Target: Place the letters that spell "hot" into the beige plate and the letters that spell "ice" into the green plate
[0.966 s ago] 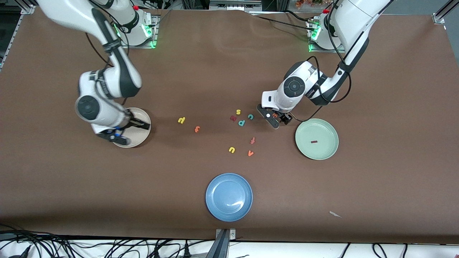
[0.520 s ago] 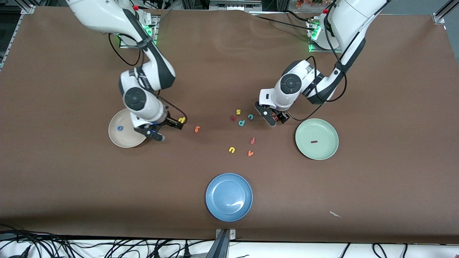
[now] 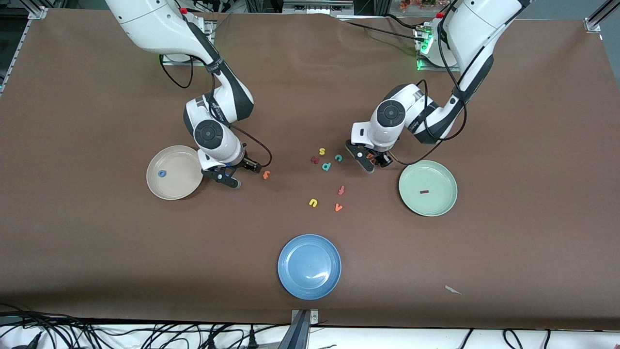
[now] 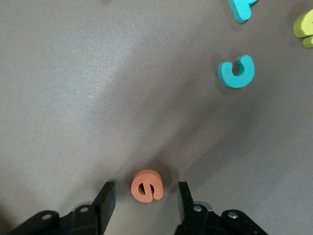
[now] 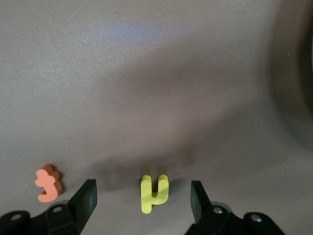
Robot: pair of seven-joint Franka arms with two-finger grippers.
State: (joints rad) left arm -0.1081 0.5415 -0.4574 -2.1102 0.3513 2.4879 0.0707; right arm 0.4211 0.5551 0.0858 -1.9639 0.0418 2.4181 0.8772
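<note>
While the blue o lies in the beige plate and the dark red i in the green plate, both grippers sit low over the surface. The right gripper straddles the yellow h, fingers apart on either side, not touching it; the orange t lies just beside. The left gripper brackets the orange e, fingers open, with the teal c nearby.

Wide brown matte-covered table fills the view under even overhead light, with a tangle of black cables on a white surface along its near edge and aluminium frame corners at top.
</note>
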